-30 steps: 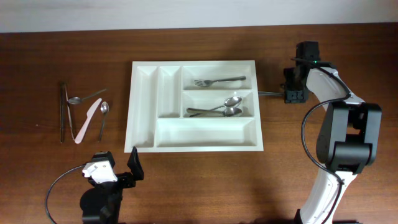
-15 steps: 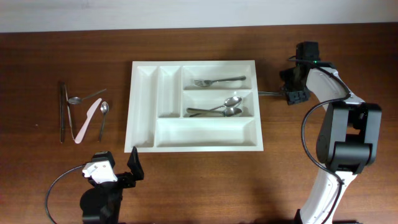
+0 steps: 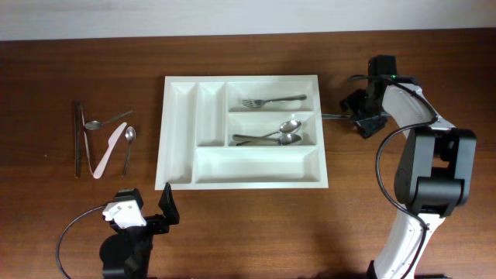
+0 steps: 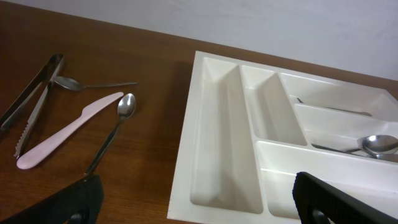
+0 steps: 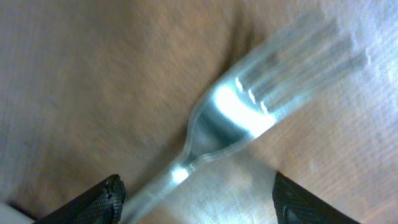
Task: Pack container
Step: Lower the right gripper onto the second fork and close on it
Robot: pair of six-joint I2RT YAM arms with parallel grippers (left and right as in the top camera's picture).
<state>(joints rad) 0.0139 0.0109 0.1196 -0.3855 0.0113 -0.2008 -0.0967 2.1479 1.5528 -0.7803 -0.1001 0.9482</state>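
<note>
container (image 3: 256, 165) | fork (image 5: 236, 118) is laid on surface (image 3: 93, 62) just beside its right wall, long axis aimed at it | right tool (image 3: 355, 115), nearer, is spread astride fork | left tool (image 4: 199, 202) spread

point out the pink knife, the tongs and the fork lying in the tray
pink knife (image 3: 109, 149), overhead view, middle of its length
tongs (image 3: 78, 139), overhead view, midway along the arms
fork (image 3: 273, 100) in the tray (image 3: 256, 164), overhead view, on its handle
</note>
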